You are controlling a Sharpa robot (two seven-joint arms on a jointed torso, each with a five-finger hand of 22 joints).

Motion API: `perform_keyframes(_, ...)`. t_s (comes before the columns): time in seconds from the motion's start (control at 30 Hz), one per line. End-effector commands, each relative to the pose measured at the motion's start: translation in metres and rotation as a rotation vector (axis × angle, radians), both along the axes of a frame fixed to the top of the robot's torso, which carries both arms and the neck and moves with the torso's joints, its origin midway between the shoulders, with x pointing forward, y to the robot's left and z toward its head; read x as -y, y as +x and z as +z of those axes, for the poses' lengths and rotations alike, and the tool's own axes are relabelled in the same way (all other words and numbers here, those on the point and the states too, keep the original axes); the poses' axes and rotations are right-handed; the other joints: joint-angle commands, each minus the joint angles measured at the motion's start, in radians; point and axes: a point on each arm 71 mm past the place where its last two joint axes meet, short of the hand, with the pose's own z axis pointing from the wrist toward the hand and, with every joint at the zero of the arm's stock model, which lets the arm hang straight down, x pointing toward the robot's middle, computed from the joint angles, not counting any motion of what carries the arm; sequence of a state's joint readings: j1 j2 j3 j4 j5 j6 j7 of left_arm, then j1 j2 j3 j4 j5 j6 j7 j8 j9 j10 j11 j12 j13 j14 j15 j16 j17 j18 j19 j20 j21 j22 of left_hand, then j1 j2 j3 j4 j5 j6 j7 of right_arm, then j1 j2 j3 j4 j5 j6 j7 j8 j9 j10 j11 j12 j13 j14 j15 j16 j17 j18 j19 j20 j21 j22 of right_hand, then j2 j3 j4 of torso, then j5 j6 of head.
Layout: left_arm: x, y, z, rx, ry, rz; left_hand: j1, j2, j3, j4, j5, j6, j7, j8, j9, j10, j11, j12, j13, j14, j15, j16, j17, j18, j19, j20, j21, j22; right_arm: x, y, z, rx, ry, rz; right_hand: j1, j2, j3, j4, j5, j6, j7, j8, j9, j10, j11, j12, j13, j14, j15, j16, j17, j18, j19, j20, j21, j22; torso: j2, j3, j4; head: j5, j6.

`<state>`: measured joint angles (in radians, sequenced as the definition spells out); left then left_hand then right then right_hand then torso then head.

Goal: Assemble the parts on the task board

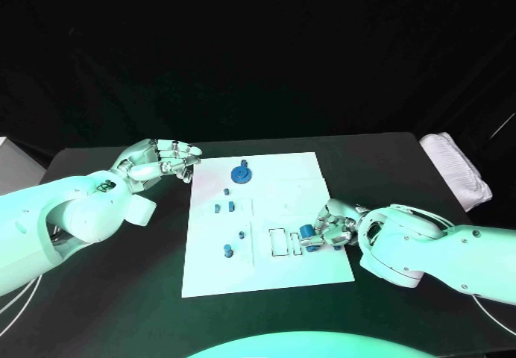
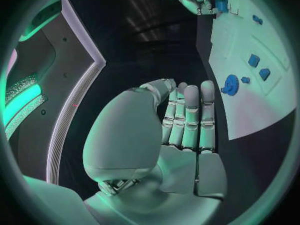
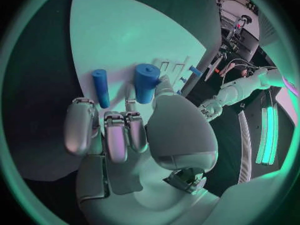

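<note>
Right hand (image 1: 335,227) pinched a blue peg (image 3: 146,82) just right of the slots on the board (image 1: 285,276), near edge. Left hand (image 1: 161,159) hung open-fingered, holding nothing, beside the board's far corner. Advice: keep the peg upright, align first, then press slowly.

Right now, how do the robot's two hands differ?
The left hand rests off the white board's far left corner, fingers extended side by side, holding nothing. The right hand is over the board's right edge, fingers curled in around a blue peg, touching it; whether it grips it I cannot tell. Both are silver, on white arms.
</note>
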<state>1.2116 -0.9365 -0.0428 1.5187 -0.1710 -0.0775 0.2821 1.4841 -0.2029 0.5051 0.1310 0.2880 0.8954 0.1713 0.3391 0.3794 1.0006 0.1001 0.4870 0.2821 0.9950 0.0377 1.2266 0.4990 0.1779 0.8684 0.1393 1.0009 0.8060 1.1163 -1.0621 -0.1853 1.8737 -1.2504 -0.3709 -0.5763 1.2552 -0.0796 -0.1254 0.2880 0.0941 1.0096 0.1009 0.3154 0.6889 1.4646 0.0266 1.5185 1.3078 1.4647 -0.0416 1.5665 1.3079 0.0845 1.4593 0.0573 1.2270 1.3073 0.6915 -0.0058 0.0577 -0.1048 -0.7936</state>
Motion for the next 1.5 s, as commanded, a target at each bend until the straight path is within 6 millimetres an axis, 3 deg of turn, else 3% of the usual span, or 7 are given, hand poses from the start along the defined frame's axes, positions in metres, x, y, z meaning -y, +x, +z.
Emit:
perform_keyframes(0.03, 0.002, -0.001, 0.000, -0.010, -0.019, -0.024, -0.008, 0.000, -0.003, 0.005, 0.004, -0.004, -0.002, 0.003, 0.001, -0.007, 0.002, 0.005, -0.001, 0.002, 0.001, -0.005, 0.001, 0.006, 0.001, 0.000, 0.000, 0.000, 0.002, -0.005, -0.010, -0.042, -0.026, -0.010, 0.042, 0.018, 0.024, -0.004, 0.005, 0.002, -0.008, 0.008, -0.242, 0.063, -0.009, 0.006, 0.203, 0.106, -0.007, 0.004, 0.263, -0.014, 0.005, -0.002, 0.006, 0.019, 0.000, -0.0006, 0.0006, -0.002, 0.000)
perform_keyframes(0.37, 0.002, -0.001, 0.000, -0.012, -0.018, -0.023, -0.007, 0.002, 0.000, 0.003, 0.005, -0.005, -0.002, 0.003, 0.002, -0.007, 0.002, 0.005, -0.001, 0.002, 0.000, -0.005, 0.002, 0.006, 0.001, 0.000, -0.001, -0.001, 0.003, -0.010, -0.007, -0.060, 0.084, -0.101, 0.096, 0.021, 0.070, -0.010, 0.006, 0.006, -0.010, 0.011, -0.248, 0.068, -0.012, 0.010, 0.211, 0.106, -0.010, 0.004, 0.263, -0.015, 0.006, -0.004, 0.009, 0.025, -0.001, -0.0001, -0.0001, -0.002, 0.003)
perform_keyframes(0.53, 0.002, -0.001, 0.000, -0.013, -0.014, -0.020, 0.000, 0.008, 0.006, -0.001, 0.007, -0.004, -0.002, 0.004, 0.003, -0.008, 0.001, 0.007, -0.001, 0.002, -0.001, -0.005, 0.003, 0.007, 0.002, -0.001, 0.000, 0.000, 0.007, -0.007, 0.002, -0.045, 0.150, -0.171, 0.111, 0.020, 0.085, -0.012, 0.006, 0.012, -0.012, 0.012, -0.251, 0.072, -0.014, 0.013, 0.215, 0.106, -0.011, 0.004, 0.263, -0.015, 0.006, -0.006, 0.011, 0.028, -0.001, -0.0010, -0.0007, -0.004, 0.010)
perform_keyframes(0.77, 0.002, -0.001, 0.000, -0.014, -0.013, -0.020, 0.002, 0.008, 0.008, -0.004, 0.007, -0.004, -0.002, 0.004, 0.003, -0.008, 0.001, 0.007, -0.001, 0.002, -0.001, -0.006, 0.003, 0.007, 0.002, -0.001, 0.001, 0.000, 0.007, -0.005, 0.021, -0.029, 0.224, -0.216, 0.123, 0.020, 0.098, -0.015, 0.006, 0.016, -0.015, 0.012, -0.254, 0.068, -0.016, 0.008, 0.211, 0.106, -0.013, 0.004, 0.263, -0.016, 0.008, -0.007, 0.015, 0.032, 0.000, 0.0005, 0.0000, -0.001, 0.008)
perform_keyframes(0.9, 0.002, -0.001, 0.000, -0.014, -0.013, -0.019, 0.003, 0.009, 0.008, -0.005, 0.007, -0.004, -0.002, 0.004, 0.004, -0.008, 0.001, 0.007, -0.001, 0.002, -0.001, -0.006, 0.003, 0.007, 0.002, -0.001, 0.001, 0.000, 0.006, -0.004, 0.026, -0.037, 0.244, -0.219, 0.123, 0.020, 0.098, -0.014, 0.006, 0.016, -0.015, 0.012, -0.254, 0.070, -0.016, 0.010, 0.212, 0.106, -0.013, 0.004, 0.263, -0.017, 0.009, -0.007, 0.017, 0.034, -0.001, -0.0009, -0.0006, -0.002, 0.009)
perform_keyframes(1.1, 0.002, -0.001, 0.000, -0.015, -0.013, -0.021, 0.003, 0.009, 0.008, -0.005, 0.007, -0.004, -0.002, 0.004, 0.004, -0.008, 0.001, 0.007, -0.001, 0.002, -0.001, -0.006, 0.003, 0.007, 0.002, -0.001, 0.001, 0.000, -0.006, -0.003, 0.025, -0.081, 0.262, -0.201, 0.122, 0.019, 0.098, -0.013, 0.006, 0.017, -0.015, 0.012, -0.255, 0.071, -0.016, 0.011, 0.214, 0.106, -0.013, 0.004, 0.263, -0.018, 0.010, -0.007, 0.021, 0.037, 0.001, -0.0003, -0.0005, 0.000, 0.008)
perform_keyframes(1.5, 0.003, -0.001, -0.001, -0.022, -0.010, -0.031, 0.003, 0.008, 0.009, -0.007, 0.006, -0.005, -0.002, 0.004, 0.004, -0.008, 0.001, 0.008, -0.001, 0.002, -0.001, -0.006, 0.004, 0.007, 0.003, -0.001, 0.002, 0.001, -0.034, -0.006, 0.013, -0.165, 0.266, -0.145, 0.077, -0.012, 0.103, 0.002, 0.004, 0.032, -0.016, 0.013, -0.263, 0.074, -0.017, 0.012, 0.218, 0.106, -0.014, 0.004, 0.263, -0.017, 0.008, -0.008, 0.016, 0.037, 0.001, -0.0008, 0.0009, -0.002, 0.002)
